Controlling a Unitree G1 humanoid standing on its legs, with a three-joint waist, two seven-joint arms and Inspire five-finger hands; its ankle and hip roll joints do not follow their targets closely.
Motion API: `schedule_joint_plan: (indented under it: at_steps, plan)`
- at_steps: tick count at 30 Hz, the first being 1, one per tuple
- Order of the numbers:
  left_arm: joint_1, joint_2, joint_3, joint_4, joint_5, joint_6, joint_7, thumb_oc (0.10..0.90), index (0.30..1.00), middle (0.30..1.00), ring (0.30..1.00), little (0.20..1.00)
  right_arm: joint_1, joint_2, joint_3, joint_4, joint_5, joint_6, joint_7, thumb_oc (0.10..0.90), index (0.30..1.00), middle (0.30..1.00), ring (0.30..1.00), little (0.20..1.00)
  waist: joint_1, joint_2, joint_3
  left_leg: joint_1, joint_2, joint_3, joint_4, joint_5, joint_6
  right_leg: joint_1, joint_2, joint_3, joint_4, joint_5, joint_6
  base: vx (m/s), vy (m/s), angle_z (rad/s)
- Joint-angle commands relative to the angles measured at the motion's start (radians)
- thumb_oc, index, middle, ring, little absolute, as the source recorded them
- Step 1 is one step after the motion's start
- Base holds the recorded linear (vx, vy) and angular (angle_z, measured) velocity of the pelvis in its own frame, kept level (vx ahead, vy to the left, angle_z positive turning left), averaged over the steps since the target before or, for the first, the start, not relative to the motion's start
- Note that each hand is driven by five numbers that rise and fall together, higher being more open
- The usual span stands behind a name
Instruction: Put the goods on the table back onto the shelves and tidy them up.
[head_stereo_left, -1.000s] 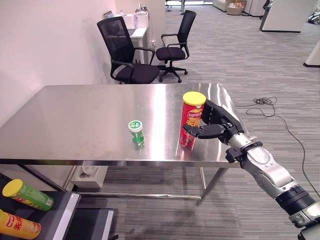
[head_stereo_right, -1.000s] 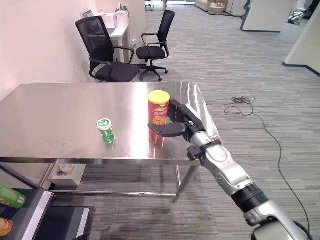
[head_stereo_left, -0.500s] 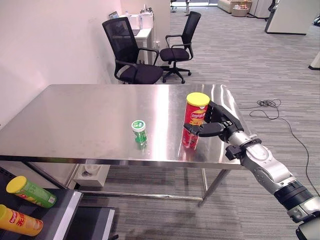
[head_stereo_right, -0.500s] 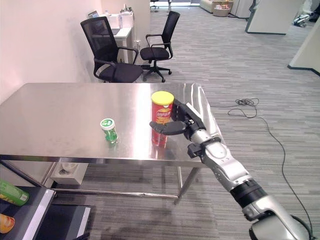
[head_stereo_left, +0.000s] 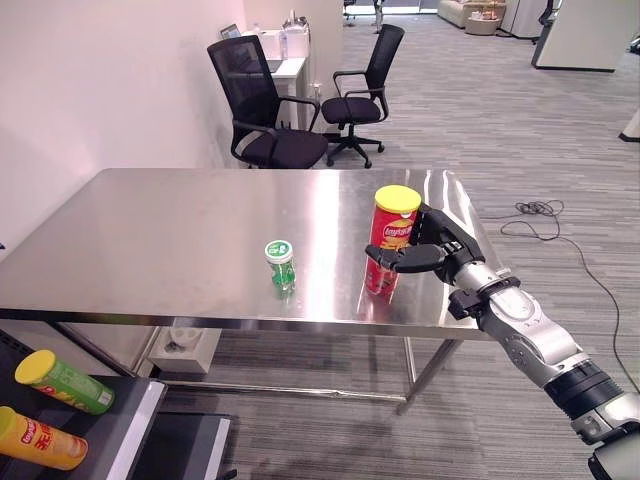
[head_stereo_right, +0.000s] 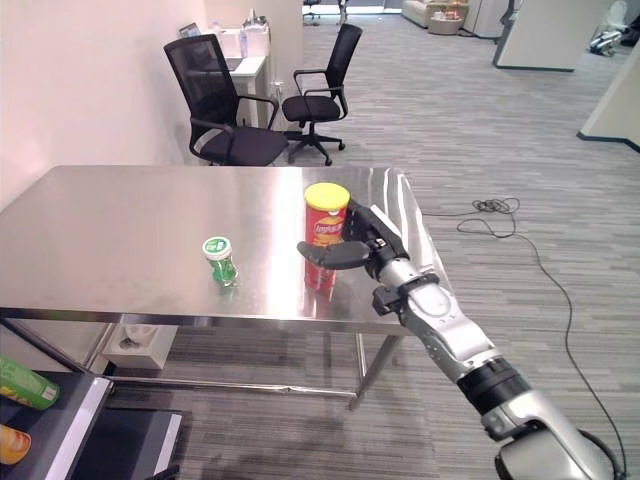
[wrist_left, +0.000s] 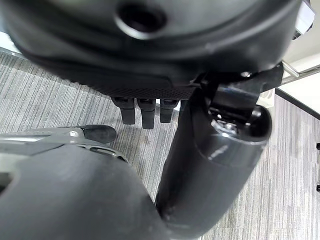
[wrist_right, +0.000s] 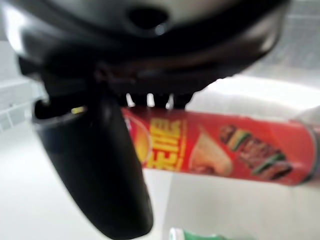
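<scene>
Red can (head_stereo_left: 389, 240) upright near the right edge of the steel desk (head_stereo_left: 150, 240), yellow lid on top. Right robot hand (head_stereo_left: 432, 252) is open around its mid-body, not yet closed on it: thumb across the near face, fingers (wrist_right: 150, 99) on the far side, the can not yet lifted. Left robot hand (wrist_left: 145, 107) hangs over the carpet, fingers straight, empty. Small green bottle (head_stereo_left: 280, 264) stands apart to the left. Two more cans (head_stereo_left: 60, 381) lie on the shelf at lower left. Judgement: the can is a light, stiff, smooth tube that crushes under force; grip mid-height, moderately.
</scene>
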Motion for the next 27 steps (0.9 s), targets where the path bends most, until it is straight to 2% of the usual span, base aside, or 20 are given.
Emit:
schedule_joint_plan:
  at_steps: [1,5,6,7,8,9,27]
  plan:
    - [0.1,-0.077,-0.079,0.111,0.014,0.021,-0.023,0.8,0.9,0.9,0.9,0.9,-0.286,0.055,-0.013,0.043,0.044,-0.083,-0.021,0.8,0.9,0.9,0.9,0.9,0.042,-0.033,-0.029,-0.012,-0.071,-0.06,0.001,-0.07,0.021,-0.046,0.079,0.03,0.004,0.139,-0.1,0.0,0.0,0.0]
    - [0.1,-0.077,-0.08,0.111,0.012,0.021,-0.023,0.8,0.9,0.9,0.9,0.9,-0.296,0.059,-0.007,0.045,0.048,-0.083,-0.023,0.8,0.9,0.9,0.9,0.9,0.043,-0.033,-0.03,-0.012,-0.071,-0.061,0.001,-0.07,0.021,-0.044,0.078,0.027,0.004,0.139,-0.1,0.0,0.0,0.0]
    - [0.1,-0.076,-0.08,0.111,0.011,0.02,-0.023,0.8,0.9,0.9,0.9,0.9,-0.301,0.06,-0.005,0.046,0.049,-0.084,-0.024,0.74,0.811,0.811,0.811,0.811,0.044,-0.033,-0.03,-0.012,-0.072,-0.061,0.001,-0.07,0.021,-0.044,0.078,0.027,0.004,0.139,-0.1,0.0,0.0,0.0]
    - [0.099,-0.076,-0.081,0.112,0.009,0.021,-0.023,0.8,0.9,0.9,0.9,0.9,-0.307,0.065,0.001,0.05,0.051,-0.085,-0.026,0.568,0.552,0.552,0.552,0.552,0.045,-0.033,-0.03,-0.012,-0.072,-0.062,0.001,-0.071,0.021,-0.043,0.078,0.027,0.004,0.139,-0.1,0.0,0.0,0.0]
    - [0.098,-0.076,-0.081,0.112,0.009,0.021,-0.023,0.8,0.9,0.9,0.9,0.9,-0.307,0.067,0.0,0.05,0.051,-0.084,-0.026,0.463,0.394,0.394,0.394,0.394,0.045,-0.033,-0.03,-0.012,-0.072,-0.062,0.001,-0.071,0.021,-0.044,0.078,0.027,0.004,0.139,-0.1,0.0,0.0,0.0]
    - [0.099,-0.077,-0.08,0.112,0.009,0.022,-0.023,0.8,0.9,0.9,0.9,0.9,-0.31,0.07,-0.001,0.053,0.048,-0.084,-0.029,0.4,0.3,0.3,0.3,0.3,0.046,-0.033,-0.03,-0.012,-0.072,-0.062,0.001,-0.071,0.022,-0.043,0.078,0.027,0.004,0.139,-0.1,0.0,0.0,0.0]
    - [0.105,-0.075,-0.072,0.106,0.0,0.02,-0.023,0.8,0.9,0.9,0.9,0.9,-0.261,0.06,-0.029,0.06,0.01,-0.078,-0.024,0.4,0.3,0.3,0.3,0.3,0.045,-0.034,-0.026,-0.011,-0.074,-0.063,0.001,-0.072,0.023,-0.041,0.074,0.022,0.005,0.142,-0.098,0.0,0.0,0.0]
